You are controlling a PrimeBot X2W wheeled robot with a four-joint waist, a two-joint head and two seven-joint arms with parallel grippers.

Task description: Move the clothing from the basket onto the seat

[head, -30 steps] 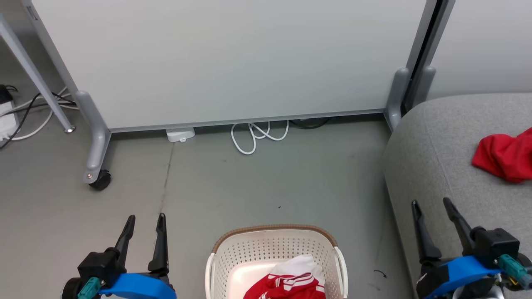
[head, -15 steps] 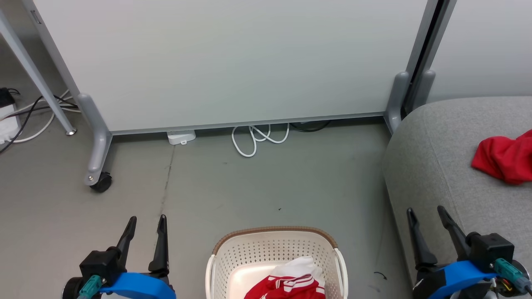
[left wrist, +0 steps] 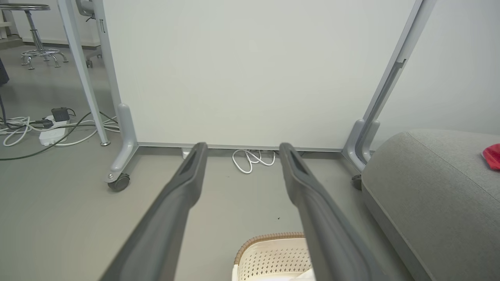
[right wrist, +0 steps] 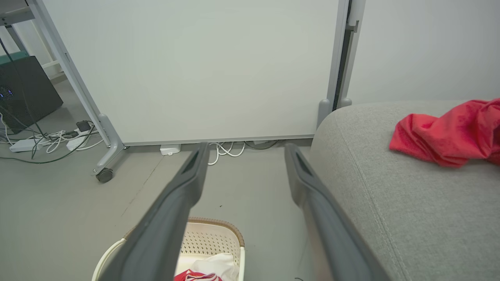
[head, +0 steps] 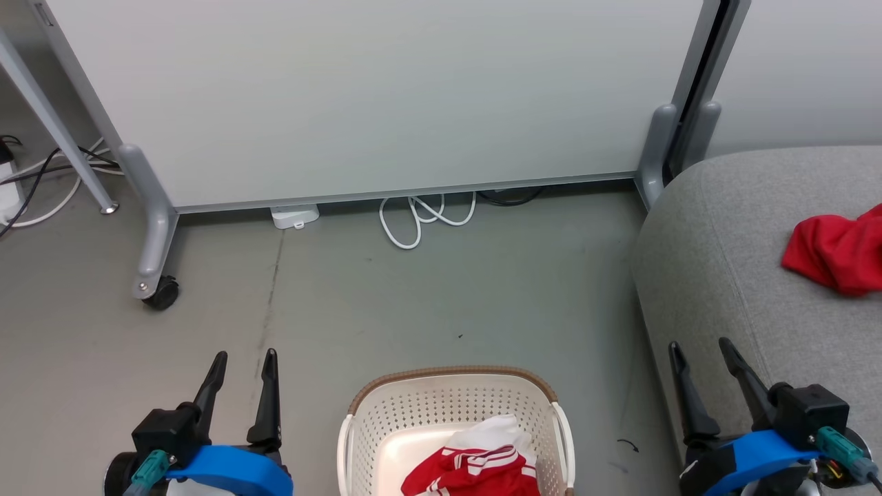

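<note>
The cream basket with a brown rim stands on the floor at the bottom middle of the head view, holding red clothing with white stripes and a white part. A plain red shirt lies crumpled on the grey sofa at the right. My left gripper is open and empty, left of the basket. My right gripper is open and empty, in front of the sofa's near edge. The basket, sofa and shirt show again in the right wrist view, and the basket rim in the left wrist view.
A white panel on a grey wheeled frame stands across the back, with a caster at its left foot. White cables and a small white box lie at its base. More cables and a power strip lie at the far left.
The whole head view has shifted a little, so the camera has moved. The right gripper sits slightly lower and further left in the picture. Both grippers stay open.
</note>
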